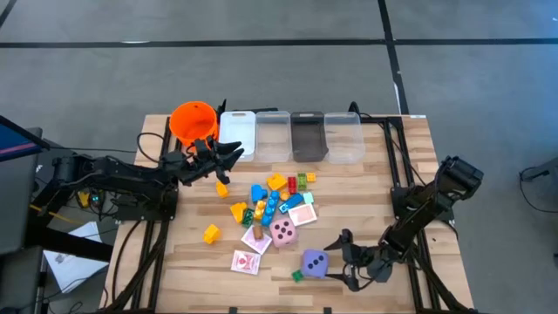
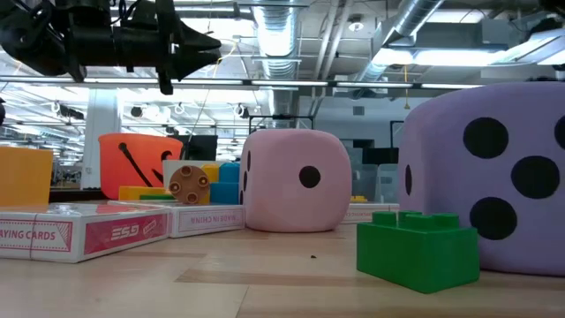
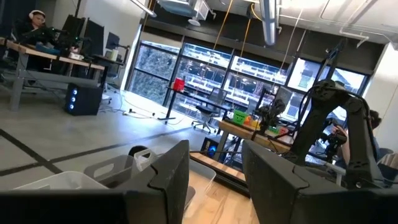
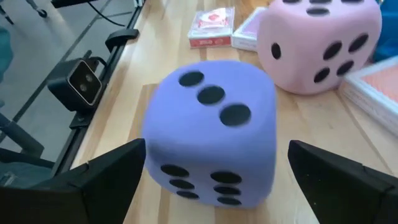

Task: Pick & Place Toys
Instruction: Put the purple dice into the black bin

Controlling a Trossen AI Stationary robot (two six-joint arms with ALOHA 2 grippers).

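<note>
Wooden bench [image 1: 183, 262], seen from above, carrying two dark arms and a scatter of toys. Four bins [image 1: 290, 135] line its far edge, with an orange bucket [image 1: 192, 120] just beside them on the left. Purple die [image 4: 211, 134] sits near the front edge, between the spread fingers of the right end effector [image 4: 214, 180], which are apart and not touching it. Pink die [image 1: 282, 231] rests nearby, toward the centre. Left end effector [image 1: 228, 157], fingers apart and holding nothing, hangs raised near the bucket and bins. Playing card packs [image 1: 246, 262] lie left of the dice. Small coloured blocks [image 1: 270, 199] cluster mid-bench; a green block [image 2: 418, 249] touches the purple die.
</note>
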